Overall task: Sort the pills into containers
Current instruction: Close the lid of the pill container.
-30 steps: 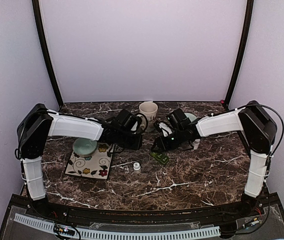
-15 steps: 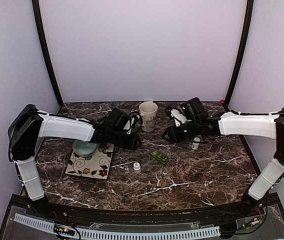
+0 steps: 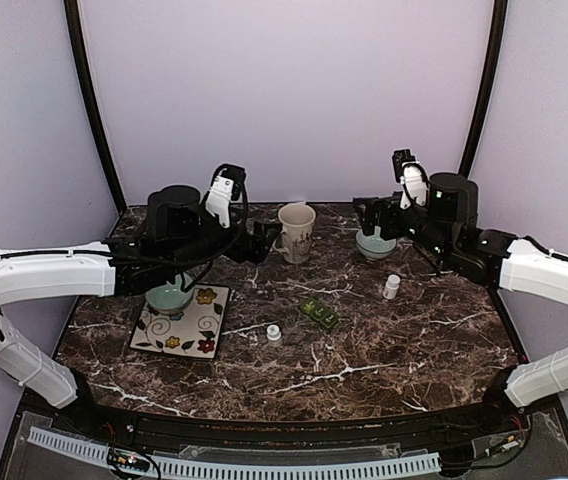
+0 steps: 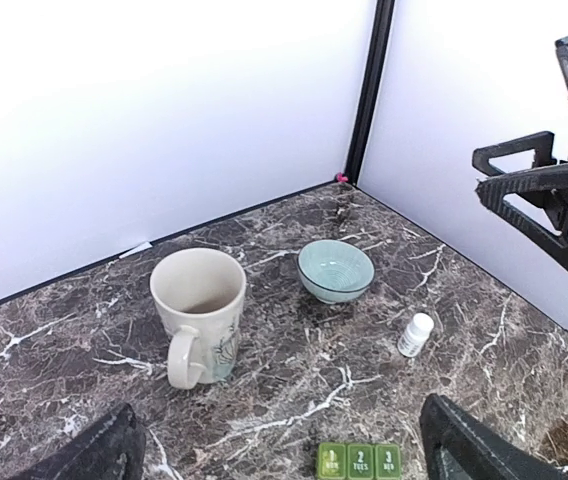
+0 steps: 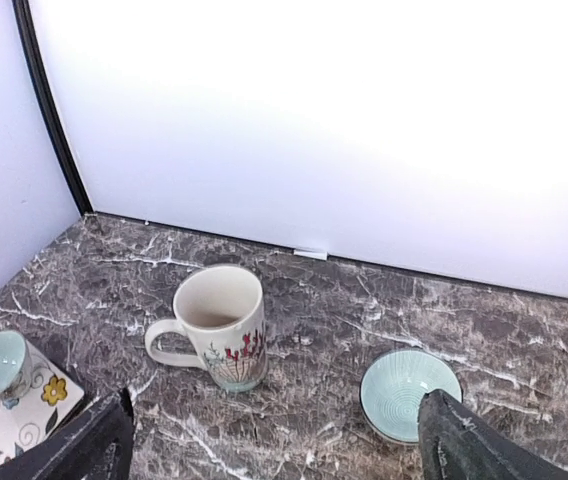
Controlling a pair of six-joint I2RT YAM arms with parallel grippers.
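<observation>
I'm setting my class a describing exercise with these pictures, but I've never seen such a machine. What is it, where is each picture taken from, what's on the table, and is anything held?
These are two robot arms bolted at the table's near edge. The wide picture looks down from above and behind them; the other two come from a camera on each wrist, its dark fingers at the bottom corners. On the marble table stand a mug, a pale green bowl, a small white bottle, a green three-compartment pill box, a small white object, and a flowered plate carrying a small cup. The left end effector and right end effector are both open, holding nothing.
</observation>
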